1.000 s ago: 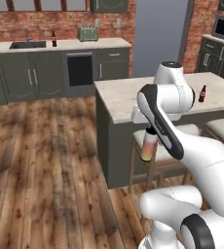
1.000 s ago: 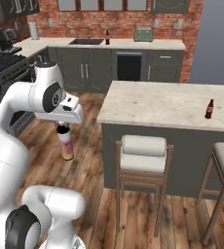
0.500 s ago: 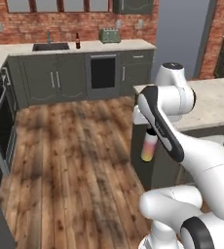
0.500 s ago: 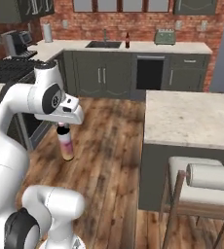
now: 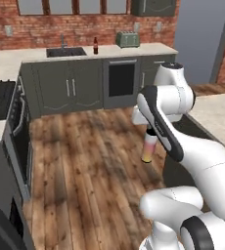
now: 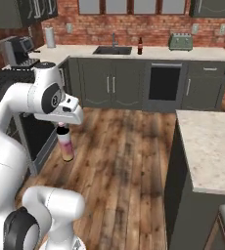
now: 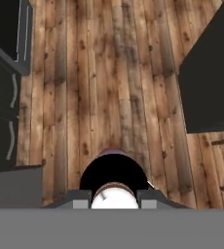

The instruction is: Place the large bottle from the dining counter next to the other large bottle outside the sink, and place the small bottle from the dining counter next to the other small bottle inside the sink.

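My gripper point(image 6: 61, 126) is shut on the neck of the large bottle point(image 6: 65, 146), black top up, body fading yellow to orange-pink. It hangs upright over the wooden floor, also seen under my hand as the large bottle point(image 5: 148, 148). In the hand view its white cap point(image 7: 114, 176) sits between my fingertips point(image 7: 80, 198). On the far worktop, the sink point(image 6: 112, 50) lies left of the other large bottle point(image 6: 140, 45), tall and dark brown, which stands just outside it; the same bottle point(image 5: 95, 45) is beside the sink point(image 5: 65, 51). The dining counter point(image 6: 207, 146) is at my right. Both small bottles are out of view.
A green toaster point(image 6: 181, 42) stands on the far worktop right of the brown bottle. A coffee machine point(image 6: 16, 49) and a paper roll point(image 6: 49, 36) stand at the left corner above a dark stove point(image 5: 7, 97). Open wooden floor point(image 5: 85, 146) lies between me and the cabinets.
The whole view has swung: the dining counter has slid off to the right and the sink worktop now lies ahead and nearer. The bottle stays in my gripper.
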